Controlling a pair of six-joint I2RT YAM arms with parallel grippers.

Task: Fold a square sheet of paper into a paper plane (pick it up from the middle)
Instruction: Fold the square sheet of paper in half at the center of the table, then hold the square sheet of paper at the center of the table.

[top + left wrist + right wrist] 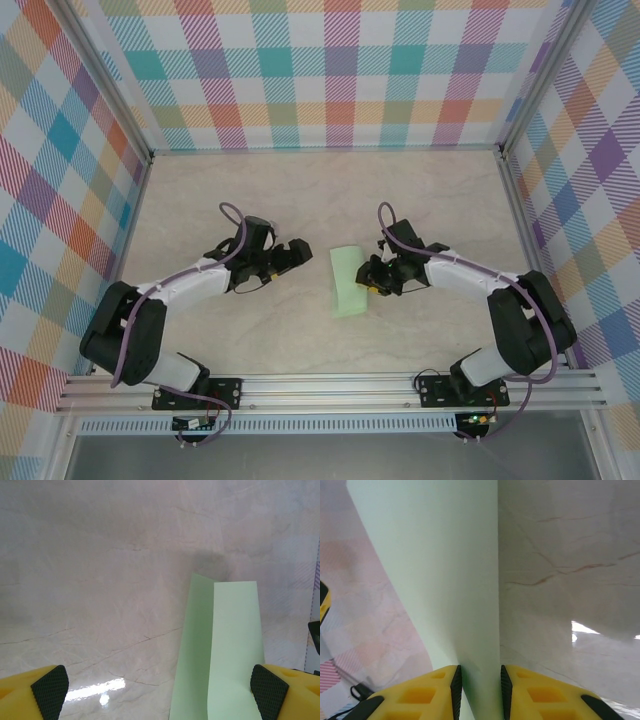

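Note:
The square sheet of paper point(350, 282) is pale mint green and lies folded lengthwise on the table between the two arms, one flap standing up a little. My right gripper point(372, 275) is at its right edge. In the right wrist view the fold of the sheet point(445, 580) runs up between the fingers of that gripper point(479, 692), which stand slightly apart around it. My left gripper point(300, 252) hovers just left of the sheet, wide open and holding nothing. In the left wrist view the sheet point(230, 650) lies ahead, near the right fingertip of this gripper point(160, 692).
The pale marble-patterned table top point(250, 190) is ringed by checked walls point(330, 70) at the back and sides. A metal rail point(330, 390) carrying the arm bases runs along the near edge.

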